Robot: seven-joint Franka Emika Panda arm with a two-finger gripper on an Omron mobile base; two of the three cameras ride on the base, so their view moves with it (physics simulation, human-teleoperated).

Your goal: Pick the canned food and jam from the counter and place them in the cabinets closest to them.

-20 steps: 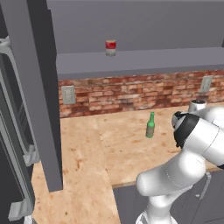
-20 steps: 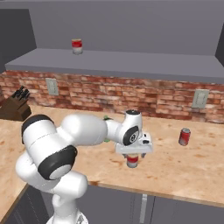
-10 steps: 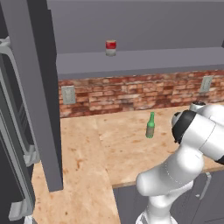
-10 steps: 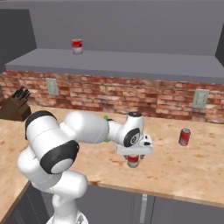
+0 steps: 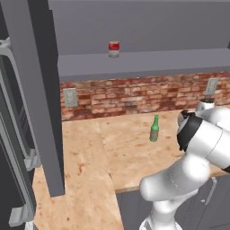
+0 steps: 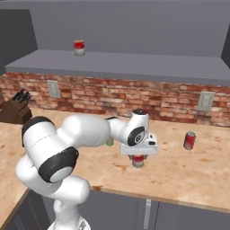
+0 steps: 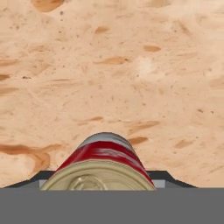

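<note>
Speckled tan stone counter (image 6: 197,175) runs along a red brick wall with pale socket plates, under a long grey shelf of the dark grey upper cabinets (image 6: 134,67). On that shelf stands a small red can with a silver base (image 6: 79,47), upright and alone. Low over the counter, the white arm's two-finger gripper (image 6: 138,162) points straight down around a red-labelled food can with a pale ridged lid (image 7: 101,168); the can sits between the dark fingertips, but whether they press on it cannot be told. To the right, well apart, a second red can (image 6: 189,140) stands upright on the counter. Behind the arm's forearm a green glass bottle (image 5: 154,129) stands upright. A dark knife block (image 6: 15,109) sits at the far left by the wall. An open dark cabinet door (image 5: 38,94) hangs over the counter's left part.
</note>
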